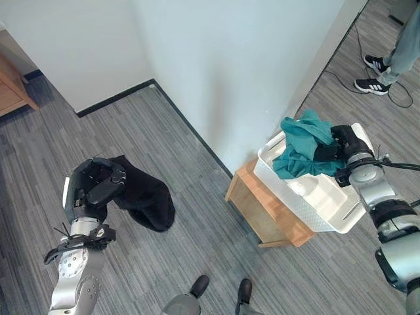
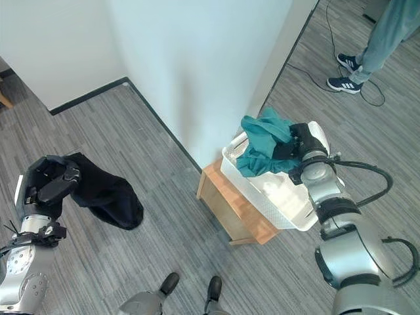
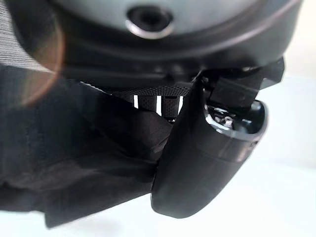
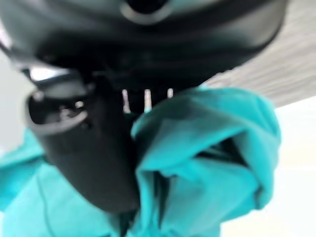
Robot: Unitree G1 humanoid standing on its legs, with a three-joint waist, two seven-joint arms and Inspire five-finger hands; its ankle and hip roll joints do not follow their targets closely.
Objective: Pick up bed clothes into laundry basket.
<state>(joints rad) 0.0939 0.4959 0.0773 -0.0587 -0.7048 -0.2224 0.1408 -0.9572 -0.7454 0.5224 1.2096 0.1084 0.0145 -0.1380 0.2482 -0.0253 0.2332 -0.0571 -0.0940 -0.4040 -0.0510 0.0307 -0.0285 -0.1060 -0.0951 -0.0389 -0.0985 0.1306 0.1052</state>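
A black garment hangs in the air from my left hand, whose fingers are curled round its upper edge; the left wrist view shows the black cloth pinched under the thumb. A teal garment is bunched over the far rim of the white laundry basket. My right hand grips that teal cloth above the basket, thumb closed against it.
The basket rests on a low wooden stand against a white wall corner. A person's legs and shoes stand at the far right beside a floor cable. Grey plank floor lies open between my arms.
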